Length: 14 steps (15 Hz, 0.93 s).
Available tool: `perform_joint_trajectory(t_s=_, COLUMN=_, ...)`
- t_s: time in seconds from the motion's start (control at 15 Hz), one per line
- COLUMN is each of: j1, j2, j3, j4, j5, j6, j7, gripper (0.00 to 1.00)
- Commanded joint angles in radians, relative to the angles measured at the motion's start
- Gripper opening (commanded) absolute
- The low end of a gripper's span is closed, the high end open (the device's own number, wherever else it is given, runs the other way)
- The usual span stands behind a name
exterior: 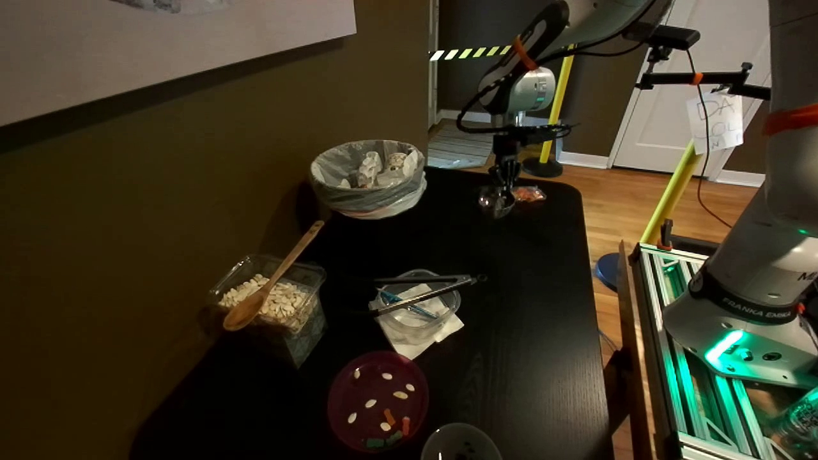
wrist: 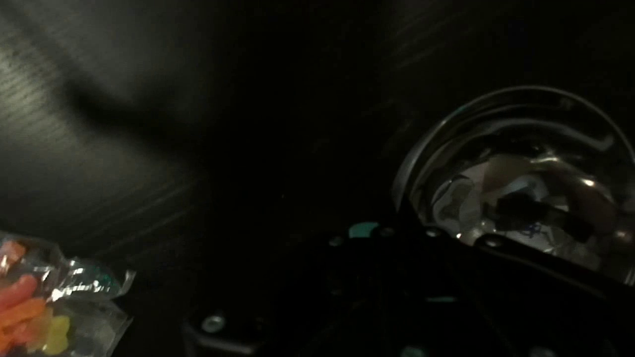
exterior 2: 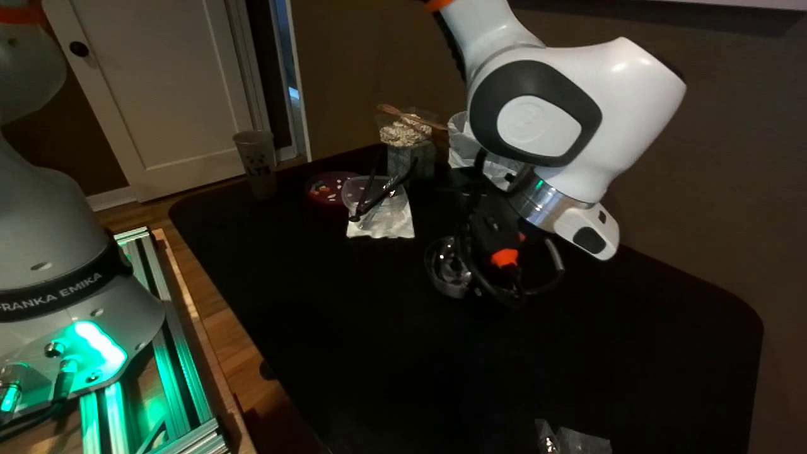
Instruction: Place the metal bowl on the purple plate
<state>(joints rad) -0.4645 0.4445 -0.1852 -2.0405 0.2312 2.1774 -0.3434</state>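
The metal bowl is small, round and shiny; it shows in both exterior views (exterior: 498, 208) (exterior 2: 451, 272) and at the right of the wrist view (wrist: 496, 198). It is tilted. My gripper (exterior: 509, 186) is at the bowl's edge, and its fingertips meet on the rim in the wrist view (wrist: 404, 218). It looks shut on the rim. I cannot tell whether the bowl touches the table. The purple plate (exterior: 344, 391) lies far from the gripper, with pale seeds and coloured bits on it; an exterior view also shows the plate (exterior 2: 323, 201).
A clear container (exterior: 451, 305) with black tongs across it stands on a napkin between bowl and plate. A seed box (exterior: 307, 342) with a wooden spoon (exterior: 281, 271) and a lined wide bowl (exterior: 377, 207) stand by the wall. A cup (exterior 2: 255, 164) and candy packet (wrist: 30, 307) also show.
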Motion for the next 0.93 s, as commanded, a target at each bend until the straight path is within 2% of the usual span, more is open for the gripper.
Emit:
perform_joint_trajectory(t_s=0.0, j1=0.054, j2=-0.204, j3=0.008, j4=-0.242, j5=-0.025, j6=-0.021, j7=-0.043, gripper=0.01)
perform_joint_trajectory(t_s=0.27, j1=0.171, j2=-0.347, j3=0.037, j4=-0.426, j5=-0.07, j6=0.015, j7=-0.002, gripper=0.01)
perform_joint_trajectory(t_s=0.47, j1=0.261, j2=-0.389, j3=0.075, j4=-0.489, j5=-0.098, j6=0.016, j7=0.067, gripper=0.01)
perform_joint_trajectory(t_s=0.67, j1=0.342, j2=-0.365, j3=0.12, j4=-0.475, j5=-0.122, j6=0.004, j7=0.18, gripper=0.01)
perform_joint_trajectory(t_s=0.87, j1=0.393, j2=-0.334, j3=0.149, j4=-0.437, j5=-0.135, j6=-0.012, j7=0.27, gripper=0.01)
